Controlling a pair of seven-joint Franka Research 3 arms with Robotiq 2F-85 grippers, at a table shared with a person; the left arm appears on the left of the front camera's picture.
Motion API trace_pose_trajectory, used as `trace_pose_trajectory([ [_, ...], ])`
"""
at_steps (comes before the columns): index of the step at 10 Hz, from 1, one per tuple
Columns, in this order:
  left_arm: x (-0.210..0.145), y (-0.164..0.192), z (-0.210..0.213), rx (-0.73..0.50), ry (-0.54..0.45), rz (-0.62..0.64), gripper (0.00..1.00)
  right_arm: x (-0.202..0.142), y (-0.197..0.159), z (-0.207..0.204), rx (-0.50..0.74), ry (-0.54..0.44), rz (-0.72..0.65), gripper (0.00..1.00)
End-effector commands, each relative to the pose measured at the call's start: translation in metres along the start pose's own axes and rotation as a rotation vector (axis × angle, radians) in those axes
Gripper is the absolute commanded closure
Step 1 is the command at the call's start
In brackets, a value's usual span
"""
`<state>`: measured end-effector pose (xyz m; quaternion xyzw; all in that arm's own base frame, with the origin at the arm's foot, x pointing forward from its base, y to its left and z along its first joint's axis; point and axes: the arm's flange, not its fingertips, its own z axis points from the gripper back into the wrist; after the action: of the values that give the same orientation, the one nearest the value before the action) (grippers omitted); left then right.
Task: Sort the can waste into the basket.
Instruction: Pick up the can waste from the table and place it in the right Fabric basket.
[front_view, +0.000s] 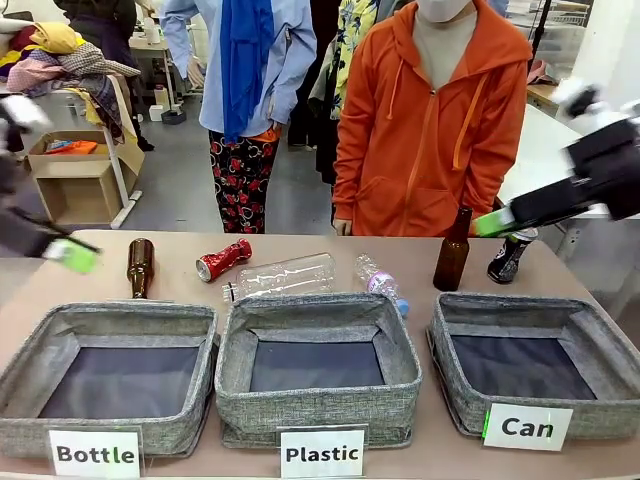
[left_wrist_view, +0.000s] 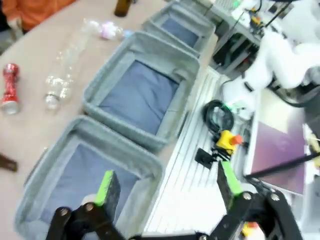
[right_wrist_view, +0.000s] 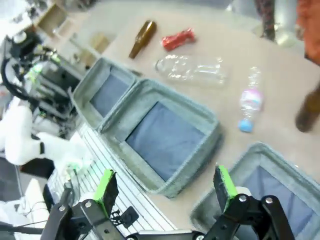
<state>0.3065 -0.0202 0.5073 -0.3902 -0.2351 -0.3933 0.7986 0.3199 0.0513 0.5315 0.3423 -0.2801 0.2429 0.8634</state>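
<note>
- Left end effector (left_wrist_view: 167, 186) released: jaws wide, nothing between the green pads, raised at the left side of the bench (front_view: 180, 285).
- Right end effector (right_wrist_view: 165, 184) likewise released and empty, raised at the far right, one green pad near the top of the black can (front_view: 510, 255) in the front view.
- Black can standing on the bench past the far rim of the "Can" basket (front_view: 540, 308), just right of an upright brown bottle (front_view: 452, 250).
- Red crushed can (front_view: 222, 260) on its side at far left of centre, between a lying brown bottle (front_view: 139, 266) and a large clear plastic bottle (front_view: 280, 277).
- Small plastic bottle (front_view: 378, 282) lying by the far right corner of the "Plastic" basket (front_view: 320, 305).
- "Can" basket at near right, only dark lining inside; "Bottle" basket (front_view: 110, 318) at near left.
- Person in an orange hoodie (front_view: 430, 130) standing at the far side.
</note>
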Motion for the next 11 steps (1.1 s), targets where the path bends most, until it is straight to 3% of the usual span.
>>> trace_pose_trajectory([
  [1, -0.049, 0.033, 0.042, -0.041, -0.117, 0.105, 0.00, -0.077, -0.025, 0.050, -0.014, -0.091, -0.101, 0.00],
  [4, -0.100, 0.069, 0.085, -0.098, -0.439, 0.301, 0.00, -0.129, -0.093, 0.099, 0.009, -0.221, -0.389, 0.00],
  [6, -0.124, 0.086, 0.097, -0.073, -0.654, 0.410, 0.00, -0.163, -0.150, 0.114, 0.099, -0.325, -0.591, 0.00],
  [7, -0.130, 0.090, 0.095, -0.077, -0.712, 0.421, 0.00, -0.176, -0.169, 0.116, 0.129, -0.370, -0.679, 0.00],
  [10, -0.116, 0.093, 0.079, -0.019, -0.714, 0.482, 0.00, -0.182, -0.185, 0.104, 0.123, -0.379, -0.732, 0.00],
  [11, -0.132, 0.105, 0.104, -0.064, -0.731, 0.483, 0.00, -0.184, -0.198, 0.138, 0.112, -0.363, -0.757, 0.00],
])
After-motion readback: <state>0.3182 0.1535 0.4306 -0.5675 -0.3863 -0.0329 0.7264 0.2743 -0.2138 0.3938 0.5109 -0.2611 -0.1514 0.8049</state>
